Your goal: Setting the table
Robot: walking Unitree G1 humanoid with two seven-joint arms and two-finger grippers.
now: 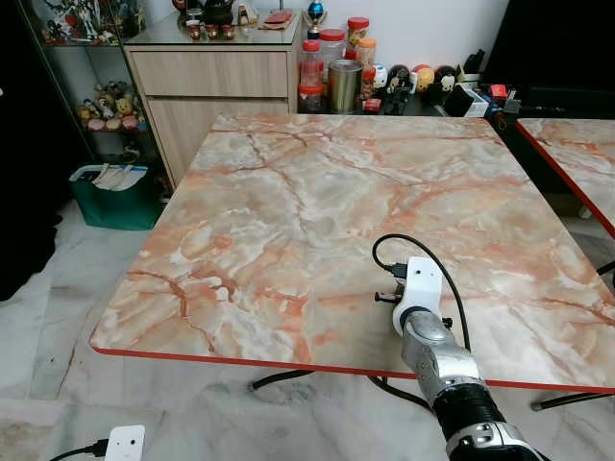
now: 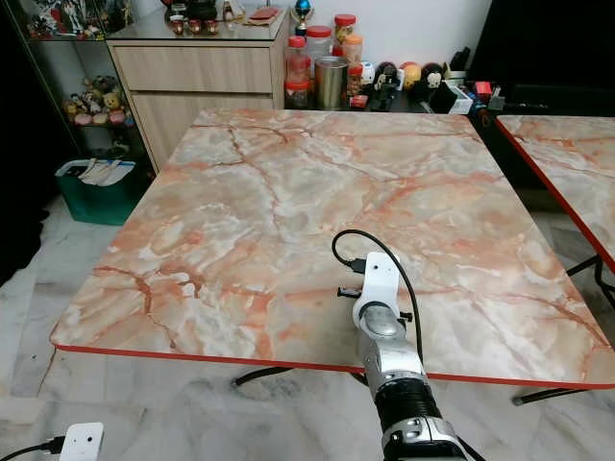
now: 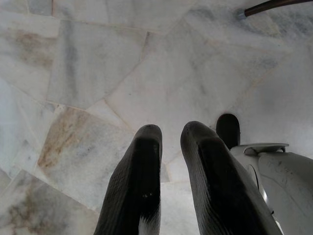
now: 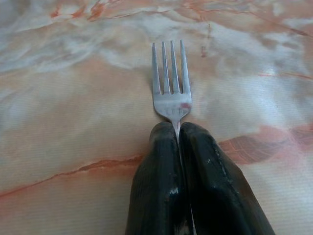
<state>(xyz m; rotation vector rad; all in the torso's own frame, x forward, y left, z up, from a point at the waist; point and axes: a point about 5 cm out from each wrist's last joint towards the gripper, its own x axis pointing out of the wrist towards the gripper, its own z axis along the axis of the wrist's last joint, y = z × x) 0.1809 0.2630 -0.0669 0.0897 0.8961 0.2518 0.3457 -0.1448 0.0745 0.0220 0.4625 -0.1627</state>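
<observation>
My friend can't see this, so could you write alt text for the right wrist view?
A silver fork is pinched by its neck in the right end effector, tines pointing away, over an orange-veined marble table.

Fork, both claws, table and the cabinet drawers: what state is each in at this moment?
Fork: clamped by its handle, tines pointing forward just above the marble top.
Right claw: shut on the fork, over the table's near edge.
Left claw: empty, fingers slightly apart, hanging over the floor.
Table: bare marble-pattern top, nothing laid on it.
Cabinet drawers: closed.
</observation>
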